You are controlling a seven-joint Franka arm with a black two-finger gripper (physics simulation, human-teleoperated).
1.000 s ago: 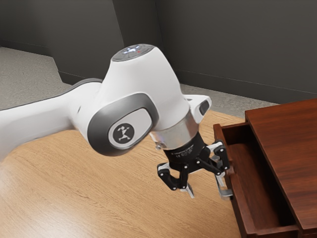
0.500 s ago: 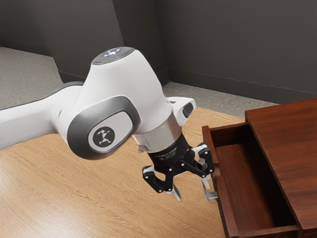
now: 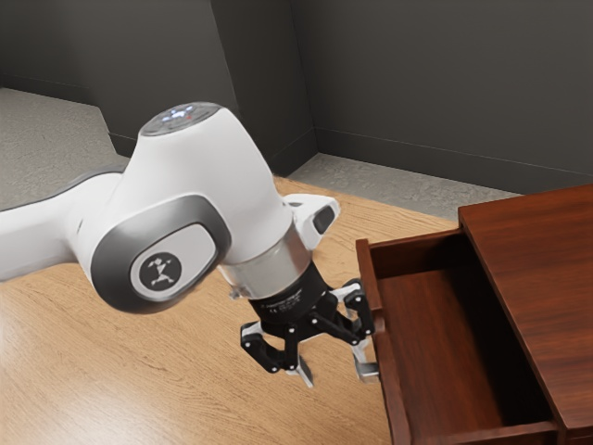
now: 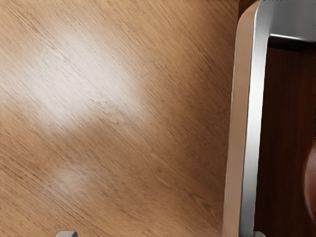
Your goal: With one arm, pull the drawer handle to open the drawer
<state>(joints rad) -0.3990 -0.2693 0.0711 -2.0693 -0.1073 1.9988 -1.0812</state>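
Note:
The dark red-brown drawer stands pulled well out of its cabinet at the exterior view's right, and its inside looks empty. My black gripper hangs just in front of the drawer's front panel, open, fingers spread wide. The finger nearer the drawer sits right against the panel where the handle is. In the wrist view the silver handle bar runs along the dark drawer front, close beside one fingertip.
The light wooden table spreads under my hand and toward the exterior view's left. My white arm comes in from that side. Dark walls and a grey floor lie behind the table.
My hand has moved toward the exterior view's left and slightly down, and the drawer front has come with it, so the drawer is pulled out much farther than a second ago.

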